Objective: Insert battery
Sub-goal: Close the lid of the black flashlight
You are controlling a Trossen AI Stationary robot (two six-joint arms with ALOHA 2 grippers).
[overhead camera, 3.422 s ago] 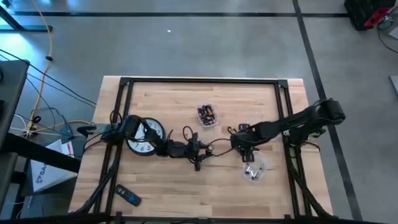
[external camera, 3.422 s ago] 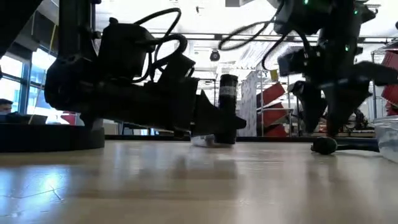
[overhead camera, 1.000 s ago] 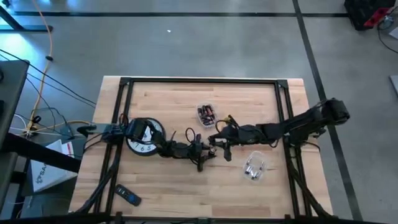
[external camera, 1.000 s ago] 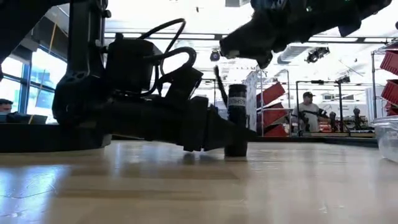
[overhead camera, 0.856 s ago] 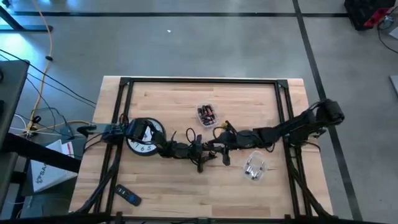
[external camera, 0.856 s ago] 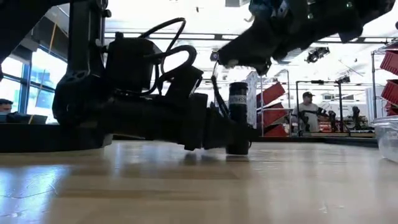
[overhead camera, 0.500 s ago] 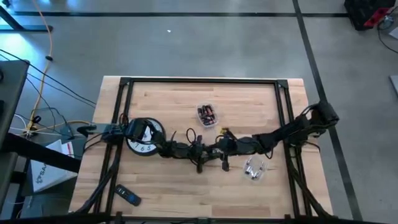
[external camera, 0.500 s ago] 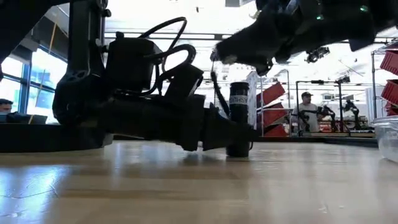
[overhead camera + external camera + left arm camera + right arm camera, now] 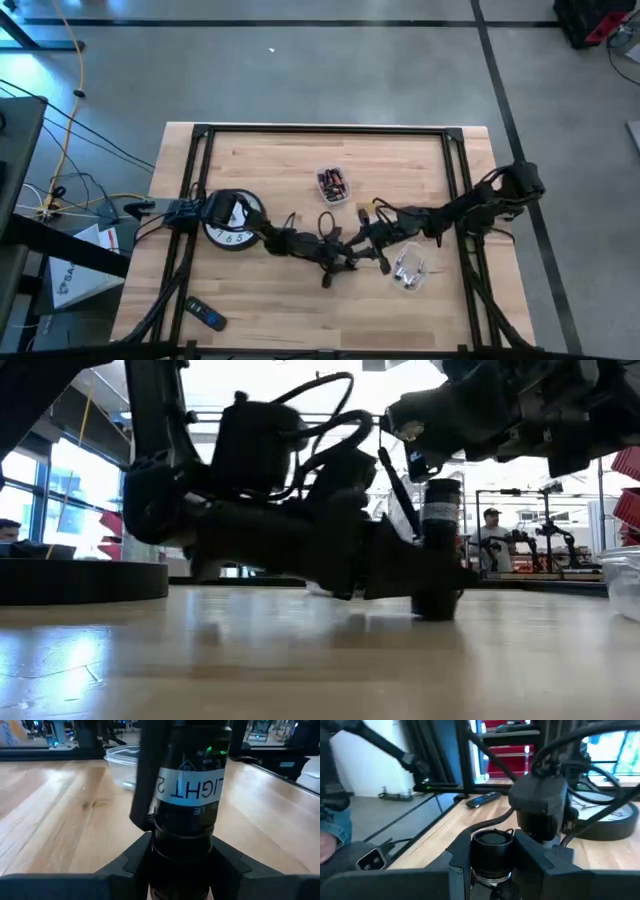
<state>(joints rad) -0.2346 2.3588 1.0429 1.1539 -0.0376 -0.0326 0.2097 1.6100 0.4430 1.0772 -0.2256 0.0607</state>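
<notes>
Setting: workshop with grey concrete floor; red bins, racks and a standing person (image 9: 490,540) show in the distance beyond the far edge in the low view. Pale wooden surface (image 9: 290,160) in a black frame.

Items, left to right in the high view:

1. Remote control (image 9: 207,316), dark, at 7 o'clock near the front left corner, well apart from the rest.

2. Wall clock (image 9: 228,218), round, white face up, at 9 o'clock; the left arm passes over it.

3. Left pincer (image 9: 335,260), just below centre, lying low over the surface. Fingers closed around the lower body of the flashlight (image 9: 438,550). The left wrist view shows the black barrel (image 9: 187,810) upright between the two fingers, its white label reading "LIGHT" upside down.

4. Tray of batteries (image 9: 332,184), small and clear, at 12 o'clock from centre, apart from both arms.

5. Flashlight, the task's item: black cylinder standing on end on the surface, just right of centre, between the two pincers.

6. Right pincer (image 9: 372,250), reaching in from 3 o'clock, meeting the left one at the flashlight. The right wrist view shows its fingers clamped on the flashlight's upper end (image 9: 492,852), looking down on the round top.

7. Clear plastic container (image 9: 408,270), at 4 o'clock, just beside the right pincer, holding small pale parts too small to tell.
</notes>
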